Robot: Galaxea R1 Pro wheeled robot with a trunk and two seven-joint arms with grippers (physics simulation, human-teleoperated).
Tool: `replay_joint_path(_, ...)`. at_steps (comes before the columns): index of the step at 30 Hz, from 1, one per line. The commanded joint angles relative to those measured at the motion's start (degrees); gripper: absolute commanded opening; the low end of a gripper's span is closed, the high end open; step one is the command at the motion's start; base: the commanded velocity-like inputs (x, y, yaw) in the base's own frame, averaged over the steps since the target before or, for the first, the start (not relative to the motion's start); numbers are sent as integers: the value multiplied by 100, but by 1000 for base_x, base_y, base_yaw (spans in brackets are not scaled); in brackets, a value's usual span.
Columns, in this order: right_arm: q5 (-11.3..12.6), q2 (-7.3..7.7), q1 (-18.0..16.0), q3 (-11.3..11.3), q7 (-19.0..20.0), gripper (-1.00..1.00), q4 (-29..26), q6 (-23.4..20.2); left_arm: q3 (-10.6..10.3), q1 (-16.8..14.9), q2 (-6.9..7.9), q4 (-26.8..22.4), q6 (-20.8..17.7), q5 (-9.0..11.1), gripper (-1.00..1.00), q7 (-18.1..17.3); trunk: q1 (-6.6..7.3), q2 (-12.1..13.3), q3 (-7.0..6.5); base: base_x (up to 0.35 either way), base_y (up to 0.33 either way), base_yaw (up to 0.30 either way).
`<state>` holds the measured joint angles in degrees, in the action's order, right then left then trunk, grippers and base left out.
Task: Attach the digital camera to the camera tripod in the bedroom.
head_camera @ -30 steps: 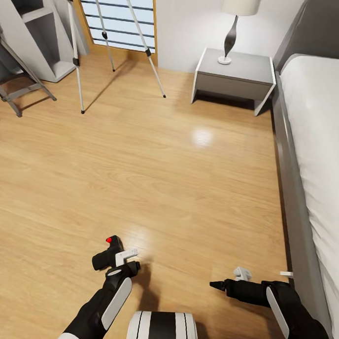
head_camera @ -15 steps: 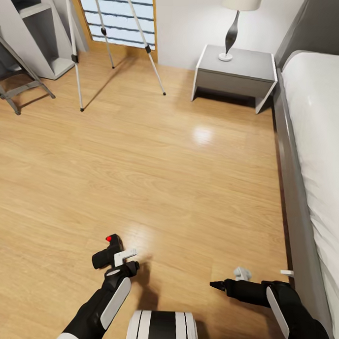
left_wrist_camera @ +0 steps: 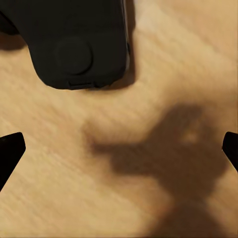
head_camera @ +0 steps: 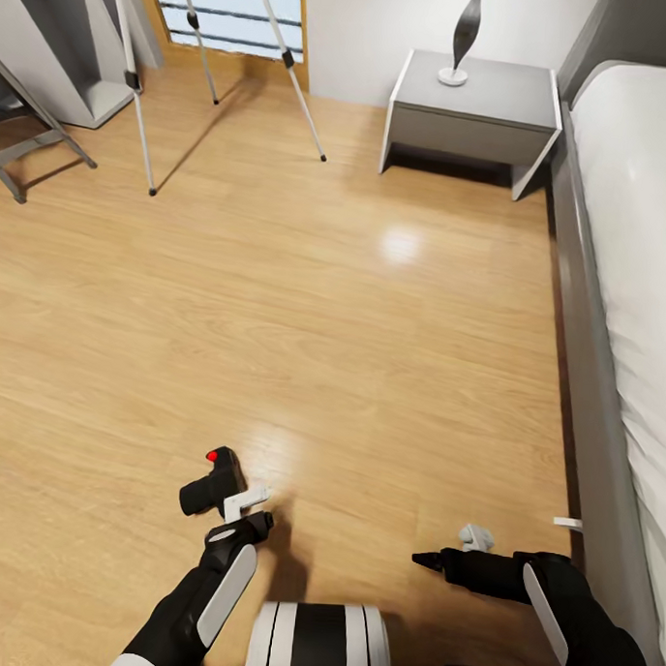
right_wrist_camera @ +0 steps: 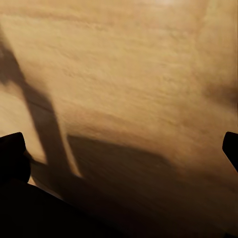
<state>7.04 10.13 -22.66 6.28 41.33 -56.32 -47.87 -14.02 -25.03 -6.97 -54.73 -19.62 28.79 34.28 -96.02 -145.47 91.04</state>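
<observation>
The digital camera (head_camera: 210,483), black with a red dot on top, lies on the wood floor just ahead of my left gripper (head_camera: 246,504). In the left wrist view its black body (left_wrist_camera: 74,44) sits beyond the gripper (left_wrist_camera: 119,153), whose fingertips stand wide apart with only floor between them. My right gripper (head_camera: 473,537) hovers open over bare floor (right_wrist_camera: 119,153) near the bed. Three thin silver legs of the camera tripod (head_camera: 138,102) stand at the far left by the window; its head is out of view.
A grey nightstand (head_camera: 473,111) carrying a lamp base (head_camera: 460,43) stands against the far wall. The white bed (head_camera: 632,249) runs along the right side. A grey shelf unit (head_camera: 68,70) and a slanted grey frame (head_camera: 36,141) stand far left. Wide wood floor lies between.
The whole view has shifted: floor, furniture and the digital camera sit higher in the picture, so my viewpoint moved. Both arms keep their poses.
</observation>
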Motion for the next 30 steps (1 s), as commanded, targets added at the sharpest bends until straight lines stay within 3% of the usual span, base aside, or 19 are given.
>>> replay_joint_path(1,48,0,-2,5,-11,100,-2,-43,-13,-2,3,-9,19,39,100,44,-1,-3,26,0,0,0)
replay_joint_path(6,53,3,-2,4,-11,100,-2,-44,-13,-2,7,-11,295,39,100,51,-14,-10,137,0,0,0)
replay_joint_path(20,58,-2,-2,5,-11,100,-2,-39,-13,-2,19,-17,395,39,100,52,-14,-10,137,0,0,0)
replay_joint_path(30,69,2,-2,5,-7,100,-2,-38,-13,-2,20,-20,401,39,100,53,-40,-23,359,0,0,0)
